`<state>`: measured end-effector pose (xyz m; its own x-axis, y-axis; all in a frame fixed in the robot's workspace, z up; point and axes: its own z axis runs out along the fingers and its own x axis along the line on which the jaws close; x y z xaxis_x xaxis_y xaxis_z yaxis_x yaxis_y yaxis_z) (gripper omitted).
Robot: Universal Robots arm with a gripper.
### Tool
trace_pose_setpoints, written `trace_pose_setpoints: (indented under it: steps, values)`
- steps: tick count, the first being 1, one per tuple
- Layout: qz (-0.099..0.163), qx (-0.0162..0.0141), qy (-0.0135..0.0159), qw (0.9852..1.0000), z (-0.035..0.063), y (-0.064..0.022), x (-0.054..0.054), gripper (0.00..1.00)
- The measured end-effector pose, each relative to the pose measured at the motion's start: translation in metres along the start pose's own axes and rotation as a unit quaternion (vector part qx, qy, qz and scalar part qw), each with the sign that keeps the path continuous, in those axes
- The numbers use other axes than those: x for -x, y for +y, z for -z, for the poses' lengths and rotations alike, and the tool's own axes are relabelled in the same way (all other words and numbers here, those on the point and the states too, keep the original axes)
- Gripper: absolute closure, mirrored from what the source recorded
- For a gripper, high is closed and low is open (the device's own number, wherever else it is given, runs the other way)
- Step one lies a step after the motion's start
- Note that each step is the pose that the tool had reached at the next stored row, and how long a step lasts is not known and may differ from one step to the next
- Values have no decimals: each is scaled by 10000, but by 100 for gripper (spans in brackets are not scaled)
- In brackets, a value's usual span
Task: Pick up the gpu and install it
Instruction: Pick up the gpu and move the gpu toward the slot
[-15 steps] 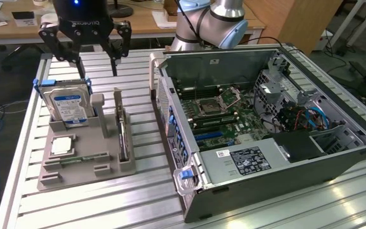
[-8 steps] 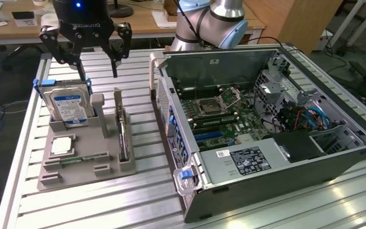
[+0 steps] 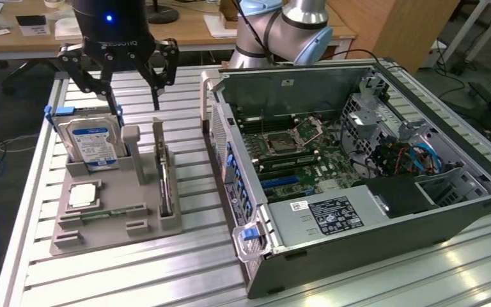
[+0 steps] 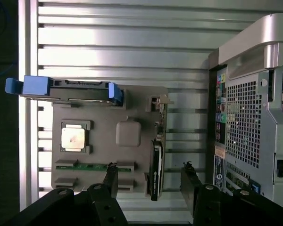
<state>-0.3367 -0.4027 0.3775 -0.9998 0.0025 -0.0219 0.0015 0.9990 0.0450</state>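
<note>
Grey holder tray point(image 3: 126, 192): lies flat on the slatted aluminium worktop point(image 3: 143, 275) and carries loose computer parts in moulded pockets.
Gpu point(image 3: 163, 185) point(image 4: 155, 175): stands on edge in a slot along the tray's side nearest the computer case point(image 3: 382, 249). It is dark and blade-thin, and its grey metal bracket sits at the hard-drive end of the tray. Nothing touches it.
Hand point(image 3: 132, 102) point(image 4: 149, 165): black, spread wide and holding nothing, it hangs above the tray, clear of every part. From the wrist camera, one fingertip point(image 4: 112, 170) shows over the tray by the memory stick point(image 4: 92, 166). The other is past the tray's case-side edge, with the gpu between them.
Hard drive point(image 3: 92, 144): silver with a blue-white label, upright in a blue caddy at one end of the tray.
Processor chip point(image 3: 84, 194): flat in a pocket on the tray's side away from the case.
Memory stick: green, lying in a slot at the tray's end opposite the hard drive.
Computer case: stands open just beside the tray, not touching it, with the motherboard exposed.
</note>
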Motion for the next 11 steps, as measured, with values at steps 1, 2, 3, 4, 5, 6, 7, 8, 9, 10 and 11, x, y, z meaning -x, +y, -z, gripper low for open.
trace_pose_setpoints:
  steps: [1,2,3,4,5,6,7,8,9,10,11]
  values:
    - [0,0,0,10000,-7,0,0,35]
    - [0,0,0,10000,-13,-1,0,35]
    - [1,0,0,10000,-20,-1,0,35]
    - [1,0,0,10000,-26,-2,0,35]
    - [1,-1,0,10000,-33,-2,0,35]
    - [1,-1,0,10000,-42,-3,0,35]
    - [1,-1,0,10000,-52,-3,-1,35]
    - [1,-3,0,10000,-62,-4,0,35]
    - [1,-4,0,10000,-71,-4,0,35]
    - [2,-6,0,10000,-79,-5,0,35]
    - [1,-8,0,10000,-87,-5,-1,35]
